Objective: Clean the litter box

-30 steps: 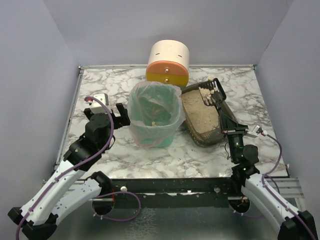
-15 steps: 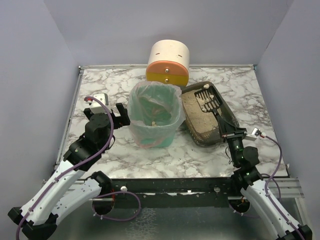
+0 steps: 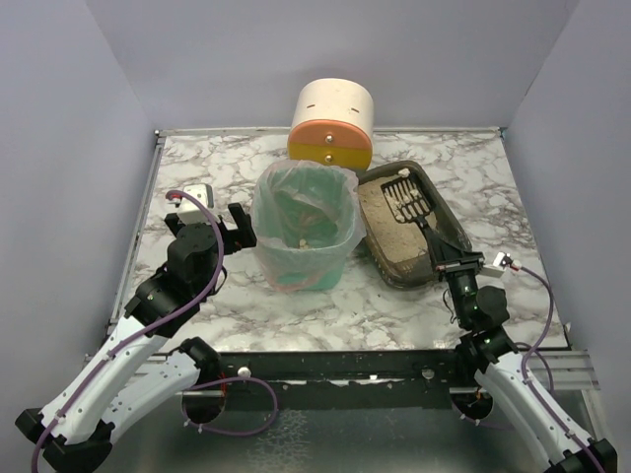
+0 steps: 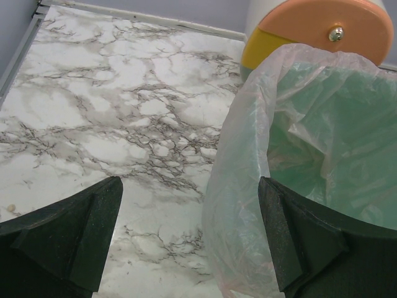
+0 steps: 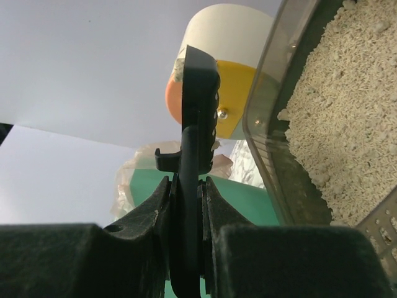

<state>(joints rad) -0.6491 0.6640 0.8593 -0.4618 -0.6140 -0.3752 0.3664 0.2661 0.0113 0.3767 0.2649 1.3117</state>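
We'd say about midway: our right gripper (image 3: 450, 262) is clamped on the scoop (image 3: 406, 199) over the litter box (image 3: 394, 268), just right of the green bin (image 3: 301, 236) with a few bits bagged, while the left gripper (image 4: 186, 211) gapes empty beside it, on a marble table (image 3: 197, 168) with lilac walls (image 3: 197, 59).

Bare worktop (image 4: 93, 112) lies open left of my left jaws; the lined green bin (image 3: 301, 266) blocks their right, cylinder (image 3: 332, 123) behind.
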